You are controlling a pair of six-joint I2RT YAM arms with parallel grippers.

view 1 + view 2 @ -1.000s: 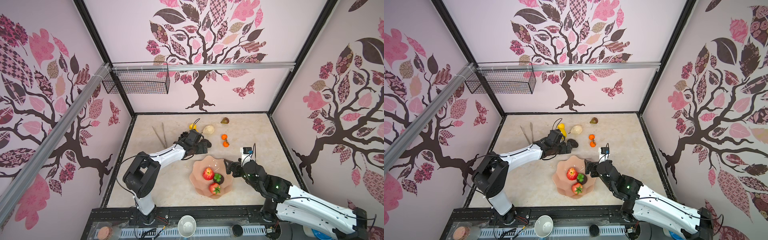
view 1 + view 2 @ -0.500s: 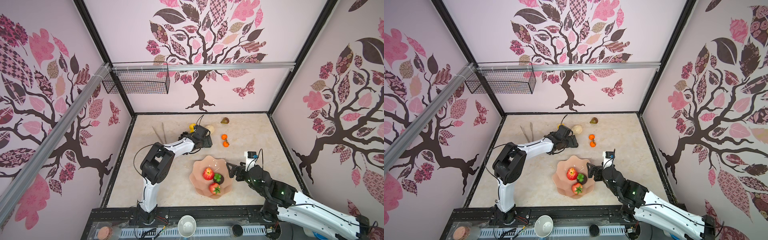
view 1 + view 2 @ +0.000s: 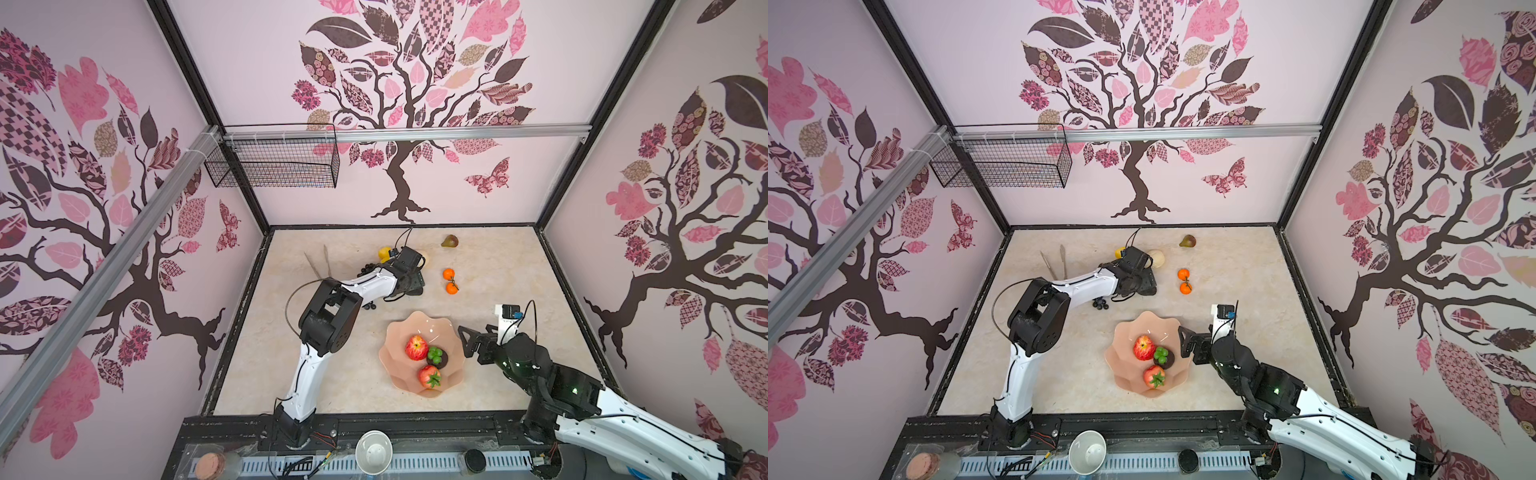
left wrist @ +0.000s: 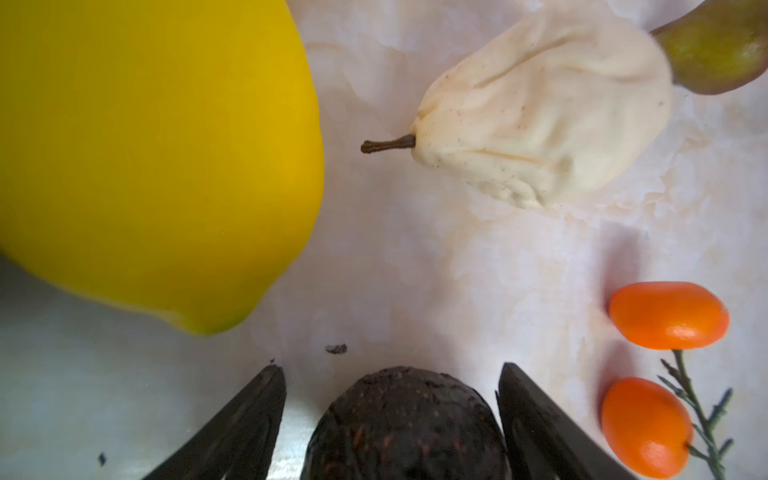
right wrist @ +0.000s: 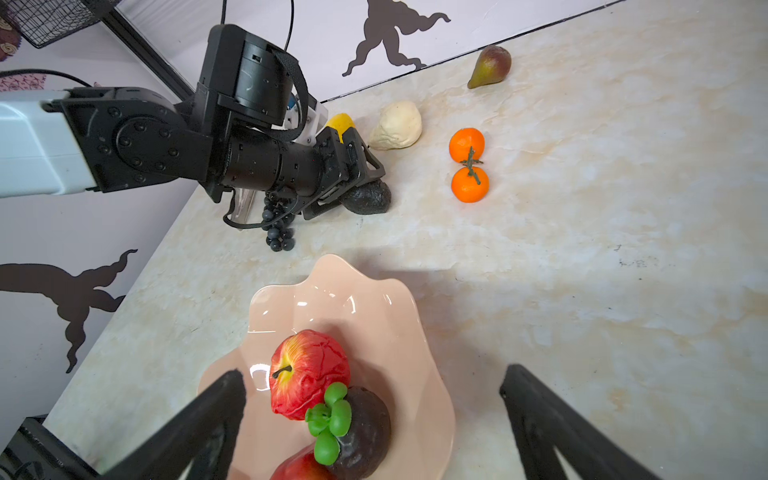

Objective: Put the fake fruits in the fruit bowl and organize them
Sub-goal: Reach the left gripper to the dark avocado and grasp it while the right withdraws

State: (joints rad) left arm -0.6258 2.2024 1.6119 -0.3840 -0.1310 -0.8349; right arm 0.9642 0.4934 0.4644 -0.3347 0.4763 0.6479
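The dark, pebbly-skinned plastic avocado was found lying on the marbled tabletop, well apart from the glossy peach-pink scalloped fruit bowl. It was straddled by the left tool, jaws spread with a gap showing on the left side only, nothing gripped. The right tool was held wide open and empty by the bowl's rim. The avocado was judged light, stiff and rounded, best pinched across its widest middle.

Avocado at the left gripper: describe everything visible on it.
The avocado is dark brown-black, pebbled with reddish flecks, matte and plastic-looking, intact. It lies on the marble-look table between the open jaws of the left gripper; a gap shows on one side, contact on the other is unclear.
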